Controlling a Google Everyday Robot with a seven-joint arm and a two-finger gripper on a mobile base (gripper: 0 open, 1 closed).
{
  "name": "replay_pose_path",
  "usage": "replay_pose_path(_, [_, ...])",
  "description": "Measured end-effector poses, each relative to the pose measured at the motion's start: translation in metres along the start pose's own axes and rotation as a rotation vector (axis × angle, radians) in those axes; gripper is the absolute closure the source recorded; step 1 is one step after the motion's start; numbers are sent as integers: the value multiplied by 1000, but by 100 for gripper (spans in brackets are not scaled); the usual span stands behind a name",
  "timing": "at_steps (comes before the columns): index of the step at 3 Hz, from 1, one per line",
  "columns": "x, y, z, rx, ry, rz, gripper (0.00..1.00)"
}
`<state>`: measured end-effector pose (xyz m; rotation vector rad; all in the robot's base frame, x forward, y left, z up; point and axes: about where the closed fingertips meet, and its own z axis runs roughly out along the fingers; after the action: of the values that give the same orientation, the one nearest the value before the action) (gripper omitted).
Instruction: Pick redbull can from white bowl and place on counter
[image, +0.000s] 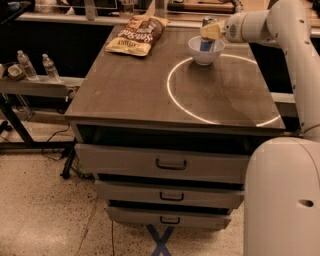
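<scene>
The bench is topping a three-drawer cabinet and reflecting a light ring. Toward its far right, the white bowl is propping the redbull can upright, leaving its top exposed for a sideways reach. The pincer is sitting against the can's upper part; whether it is gripping cannot be told. A chip bag is lying far left.

This looks like a robotics lab or test room. A grey three-drawer cabinet with a glossy surface stands on a speckled hard floor, with a blue tape cross stuck down in front and loose cables under a metal-legged side shelf. A white robot arm reaches in from the right, its pincer at the far end of the surface, just over a white bowl.
</scene>
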<state>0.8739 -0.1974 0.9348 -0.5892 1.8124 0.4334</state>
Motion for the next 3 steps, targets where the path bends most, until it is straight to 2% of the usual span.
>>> replay_pose_path(1, [-22,22,-9,-69,-32,-44,89])
replay_pose_path(2, [-57,52,-38,-141,-71,-146,100])
replay_pose_path(3, [-73,69,-73,-187,-100,-202,100])
